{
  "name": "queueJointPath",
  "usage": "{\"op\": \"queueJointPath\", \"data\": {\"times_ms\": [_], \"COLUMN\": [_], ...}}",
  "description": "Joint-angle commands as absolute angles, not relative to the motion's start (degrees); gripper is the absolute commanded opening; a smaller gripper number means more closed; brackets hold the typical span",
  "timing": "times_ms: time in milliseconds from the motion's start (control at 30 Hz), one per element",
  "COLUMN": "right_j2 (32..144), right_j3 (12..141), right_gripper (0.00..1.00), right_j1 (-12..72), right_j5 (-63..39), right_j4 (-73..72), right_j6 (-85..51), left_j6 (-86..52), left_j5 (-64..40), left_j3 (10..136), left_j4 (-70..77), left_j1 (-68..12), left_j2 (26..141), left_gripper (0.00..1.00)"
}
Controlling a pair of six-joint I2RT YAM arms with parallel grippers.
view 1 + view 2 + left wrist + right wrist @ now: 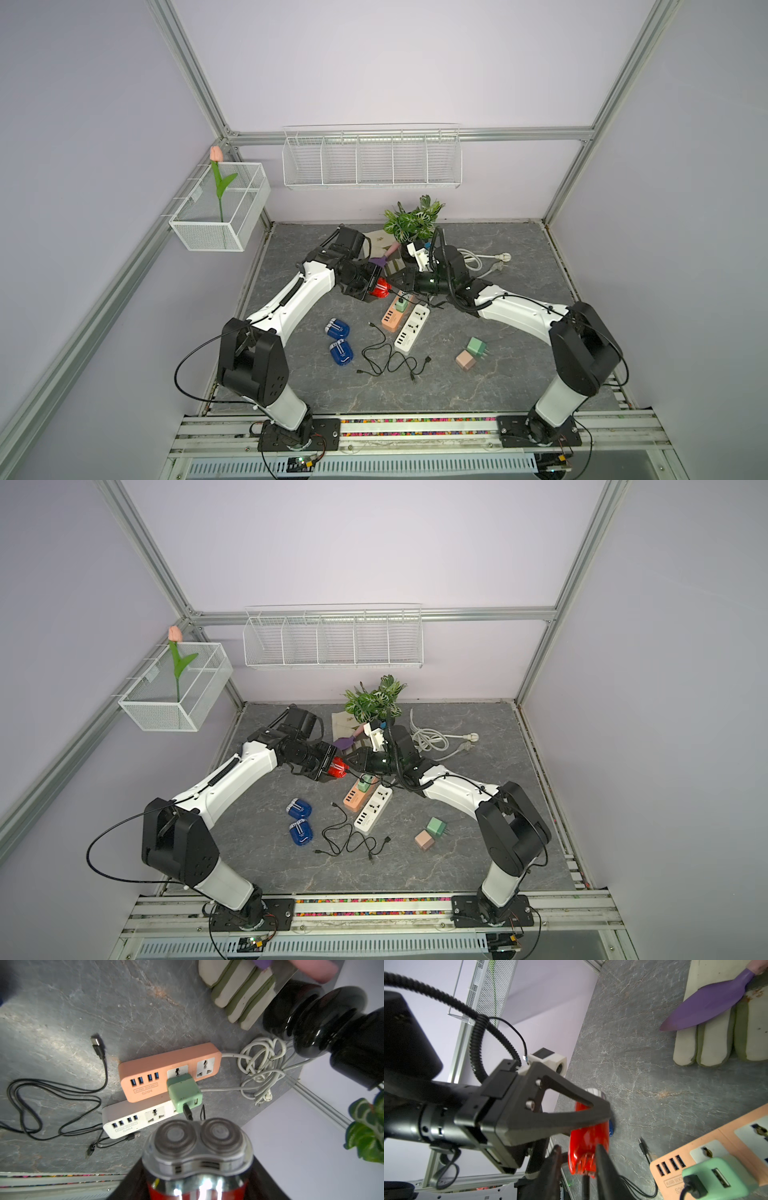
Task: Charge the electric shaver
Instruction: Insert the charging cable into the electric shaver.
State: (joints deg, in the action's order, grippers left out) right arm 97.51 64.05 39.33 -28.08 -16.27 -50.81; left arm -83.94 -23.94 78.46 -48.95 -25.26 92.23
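Well, glossy red twin-head shaver (197, 1147)

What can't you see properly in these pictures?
- Where the black plug meets the red shaver: blurred in the right wrist view, covered by the left tool and right tool in a top view.
- Where the cable from the green charger leads: behind the shaver's head in the left wrist view.
- Shaver's lower end: cut off by that view's bottom edge.
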Motion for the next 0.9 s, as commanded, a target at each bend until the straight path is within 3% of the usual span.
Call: {"op": "queueJointPath", "data": {"times_ms": [0,133,500,667,867], "right_j2": [94.4,92.0,94.1,97.4,98.2], "right_j3": [64.0,63.1,63.5,66.5,66.7], "right_gripper": [0.49,0.61,0.62,0.45,0.44], "right_j1": [38.0,36.7,36.7,37.3,38.4], "right_j5": [-29.6,-32.5,-36.7,-39.0,-39.5], "right_j4": [-16.4,-13.6,-11.6,-11.5,-11.1], "right_j6": [-53.0,-53.9,-53.1,-53.8,-54.3], "left_j6": [-82.4,-81.3,-80.4,-80.2,-80.3], "left_j5": [-27.8,-26.9,-26.7,-26.4,-26.2], "left_j3": [78.7,80.6,81.6,81.6,81.7], "left_j4": [-49.4,-49.9,-50.3,-50.4,-50.2], "left_j1": [-23.2,-22.0,-22.0,-21.9,-22.0], "left_j2": [90.3,91.8,92.9,93.0,93.1], "left_gripper": [0.00,0.00,0.00,0.00,0.00]}}
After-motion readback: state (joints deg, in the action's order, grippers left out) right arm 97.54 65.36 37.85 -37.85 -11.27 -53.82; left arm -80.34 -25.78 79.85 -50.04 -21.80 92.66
